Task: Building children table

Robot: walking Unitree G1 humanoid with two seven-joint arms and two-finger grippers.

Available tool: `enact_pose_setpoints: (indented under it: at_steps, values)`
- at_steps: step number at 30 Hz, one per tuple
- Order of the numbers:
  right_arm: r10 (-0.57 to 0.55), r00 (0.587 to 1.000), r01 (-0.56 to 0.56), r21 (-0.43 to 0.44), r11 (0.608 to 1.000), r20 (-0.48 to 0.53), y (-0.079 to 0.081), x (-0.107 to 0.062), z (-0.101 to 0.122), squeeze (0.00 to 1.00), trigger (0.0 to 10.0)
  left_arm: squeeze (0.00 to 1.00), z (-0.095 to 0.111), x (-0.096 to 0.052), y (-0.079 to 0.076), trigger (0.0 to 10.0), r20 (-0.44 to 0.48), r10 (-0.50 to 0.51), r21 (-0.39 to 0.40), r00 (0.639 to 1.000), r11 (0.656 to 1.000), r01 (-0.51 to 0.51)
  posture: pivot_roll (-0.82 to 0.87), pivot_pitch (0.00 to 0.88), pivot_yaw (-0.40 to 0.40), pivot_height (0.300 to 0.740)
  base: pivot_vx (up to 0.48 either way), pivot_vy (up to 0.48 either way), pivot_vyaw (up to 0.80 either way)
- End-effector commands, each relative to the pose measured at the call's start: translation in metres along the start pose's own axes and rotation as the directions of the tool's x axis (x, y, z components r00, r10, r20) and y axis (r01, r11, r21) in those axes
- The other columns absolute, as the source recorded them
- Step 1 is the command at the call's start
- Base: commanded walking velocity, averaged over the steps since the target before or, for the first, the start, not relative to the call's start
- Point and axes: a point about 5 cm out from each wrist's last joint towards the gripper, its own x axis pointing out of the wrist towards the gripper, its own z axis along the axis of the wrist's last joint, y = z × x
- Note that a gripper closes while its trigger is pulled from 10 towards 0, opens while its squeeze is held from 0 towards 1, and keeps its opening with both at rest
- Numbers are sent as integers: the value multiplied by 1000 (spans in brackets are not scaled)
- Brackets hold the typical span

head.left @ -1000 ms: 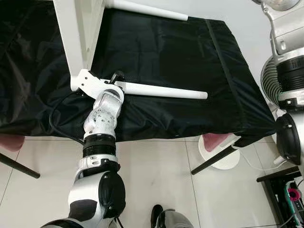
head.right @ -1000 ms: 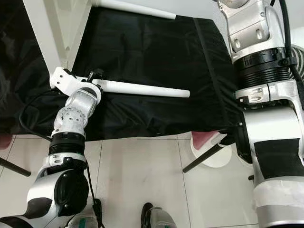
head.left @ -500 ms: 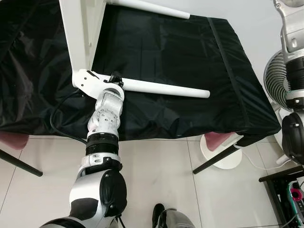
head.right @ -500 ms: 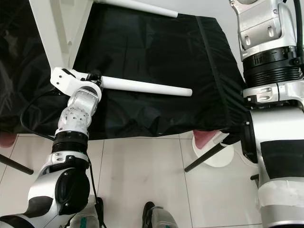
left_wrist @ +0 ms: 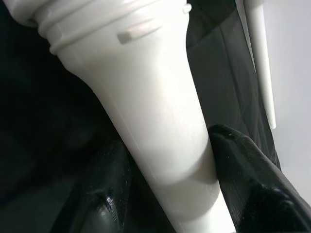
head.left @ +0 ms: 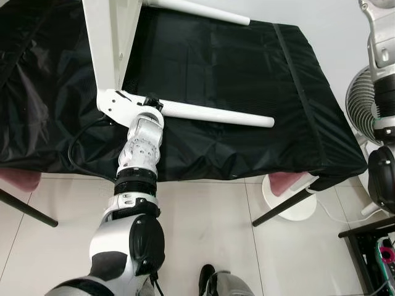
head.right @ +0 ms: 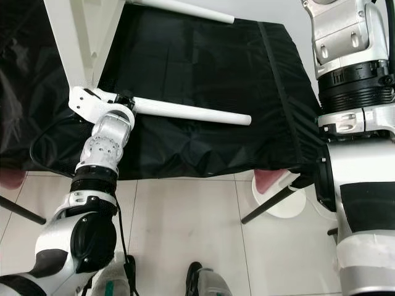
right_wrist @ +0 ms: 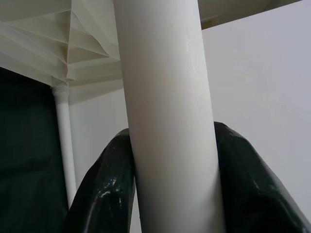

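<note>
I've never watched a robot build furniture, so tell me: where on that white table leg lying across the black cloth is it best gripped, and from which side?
Probably near its thick, threaded end by the white tabletop, from the robot's left. The white table leg tapers toward its free tip, so the wider end gives more hold and control for screwing in. The left gripper holds it there, one black finger either side.

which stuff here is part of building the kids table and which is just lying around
Part of the job:
- white tabletop
- white leg, held near its screw end by the left end effector
- a second white leg, held by the right end effector

Just lying about:
- black cloth covering the work surface
- fan
- pink stool
</note>
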Motion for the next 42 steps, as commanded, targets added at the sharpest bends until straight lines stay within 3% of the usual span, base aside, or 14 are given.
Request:
enact_pose_setpoints:
  at_steps: [1,5,7,9,14,26,29,31,32,33,37,40,41,42]
  values:
    - [-313,948,310,67,949,49,-61,-27,5,0,0,0,46,0,-29,0,181,-248,69,952,969,239,27,169,-5,740,0,0,0]
    - [-334,942,332,60,941,36,-65,-37,3,0,0,0,69,-3,-35,0,242,-290,126,926,956,266,28,172,-4,740,0,0,0]
    - [-354,935,353,55,934,11,-65,-50,-3,0,0,0,95,-12,-40,0,304,-340,190,890,937,294,34,183,3,740,0,0,0]
    - [-354,935,353,55,934,11,-65,-50,-3,0,0,0,95,-12,-40,0,304,-340,190,890,937,294,34,183,3,740,0,0,0]
    - [-403,913,407,65,911,-68,-56,-76,-21,0,0,0,121,-27,-48,0,366,-398,264,842,911,316,42,193,6,740,0,0,0]
    - [-621,729,661,61,748,-287,-45,-127,-50,0,0,0,156,-50,-88,0,430,-520,354,738,849,391,49,199,11,740,0,0,0]
    - [-593,706,668,87,739,-388,-23,-136,-66,0,0,0,161,-57,-99,0,430,-549,369,717,832,415,56,198,13,740,0,0,0]
    - [-526,706,661,175,730,-474,9,-138,-85,0,0,0,161,-64,-111,0,422,-589,402,690,803,440,64,196,14,740,0,0,0]
    - [-526,706,661,175,730,-474,9,-138,-85,0,0,0,161,-64,-111,0,422,-589,402,690,803,440,64,196,14,740,0,0,0]
    - [-439,725,627,245,739,-531,42,-134,-99,0,0,0,159,-71,-121,0,414,-624,418,663,777,470,69,193,13,740,0,0,0]
    - [-361,759,582,317,749,-542,67,-124,-106,0,0,0,154,-76,-127,0,402,-647,422,648,759,496,80,189,4,740,0,0,0]
    - [-340,771,570,347,744,-538,73,-121,-107,0,0,0,153,-77,-128,0,397,-654,426,643,752,503,80,189,4,740,0,0,0]
    - [-293,783,562,420,712,-549,85,-116,-111,0,0,0,148,-79,-130,0,387,-666,428,638,742,516,90,189,-9,740,0,0,0]
    - [-243,805,525,459,717,-541,97,-109,-112,0,0,0,143,-82,-132,0,375,-676,427,635,733,528,103,191,-24,740,0,0,0]
